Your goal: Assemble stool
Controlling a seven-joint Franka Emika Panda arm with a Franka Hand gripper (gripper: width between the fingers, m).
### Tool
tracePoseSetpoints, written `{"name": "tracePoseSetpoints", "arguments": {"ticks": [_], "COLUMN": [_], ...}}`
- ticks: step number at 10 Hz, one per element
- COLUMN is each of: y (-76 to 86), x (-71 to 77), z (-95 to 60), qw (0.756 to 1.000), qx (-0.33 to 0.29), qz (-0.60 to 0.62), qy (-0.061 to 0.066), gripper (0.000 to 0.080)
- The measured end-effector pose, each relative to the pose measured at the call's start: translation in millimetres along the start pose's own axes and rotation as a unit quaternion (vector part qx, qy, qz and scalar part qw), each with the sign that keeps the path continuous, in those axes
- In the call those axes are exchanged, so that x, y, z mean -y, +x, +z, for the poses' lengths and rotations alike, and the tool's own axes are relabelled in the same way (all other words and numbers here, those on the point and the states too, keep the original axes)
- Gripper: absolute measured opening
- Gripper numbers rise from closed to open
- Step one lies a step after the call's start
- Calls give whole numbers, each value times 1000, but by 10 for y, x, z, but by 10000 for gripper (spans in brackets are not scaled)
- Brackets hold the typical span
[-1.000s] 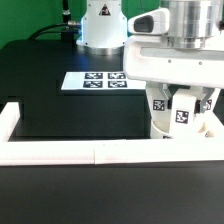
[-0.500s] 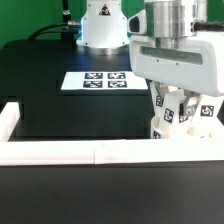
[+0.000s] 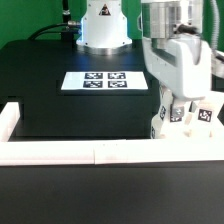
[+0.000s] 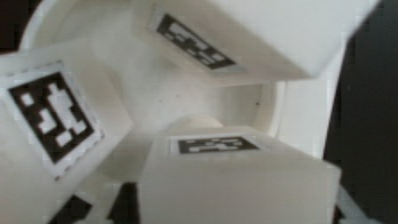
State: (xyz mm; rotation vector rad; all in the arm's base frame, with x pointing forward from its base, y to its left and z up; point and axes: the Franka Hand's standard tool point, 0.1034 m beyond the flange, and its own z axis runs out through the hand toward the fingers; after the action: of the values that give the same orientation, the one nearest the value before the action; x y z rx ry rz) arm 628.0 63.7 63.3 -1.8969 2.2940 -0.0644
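My gripper [image 3: 181, 110] reaches down at the exterior view's right, over the white stool parts that lie against the border rail. In the wrist view it [image 4: 217, 205] is closed on a white leg block [image 4: 228, 165] with a tag on its side, and this block stands on the round seat [image 4: 246, 100]. Two more tagged legs [image 4: 50, 110] [image 4: 214, 40] stand on the seat around it. In the exterior view, tagged legs show at the hand's left [image 3: 166, 120] and right [image 3: 206, 113]. The legs and the border rail hide most of the seat [image 3: 192, 133] there.
The long white border rail [image 3: 60, 152] runs along the front and turns up at the exterior view's left. The marker board [image 3: 98, 80] lies flat on the black table further back. The arm's white base [image 3: 103, 25] stands behind it.
The hand has turned about its vertical axis over the stool parts, and its broad face now looks narrower. The tagged legs have swung round with it, one moving toward the exterior view's right.
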Motion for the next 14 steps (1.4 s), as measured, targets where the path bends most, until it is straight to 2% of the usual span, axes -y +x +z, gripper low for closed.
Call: {"name": "tracePoseSetpoints", "arguments": {"ticks": [2, 4, 9, 10, 11, 12, 13, 14], "y": [10, 19, 6, -16, -55, -82, -78, -70], "x": [-53, -98, -96, -71, -44, -24, -37, -50], "z": [-25, -1, 1, -13, -35, -56, -61, -62], "qw": [987, 976, 960, 942, 929, 918, 916, 912], "qx": [20, 22, 36, 46, 53, 52, 48, 49], "qz": [158, 215, 278, 332, 360, 378, 377, 387], "qy": [21, 16, 17, 31, 67, 110, 126, 127], "gripper": [338, 338, 338, 338, 338, 338, 338, 338]}}
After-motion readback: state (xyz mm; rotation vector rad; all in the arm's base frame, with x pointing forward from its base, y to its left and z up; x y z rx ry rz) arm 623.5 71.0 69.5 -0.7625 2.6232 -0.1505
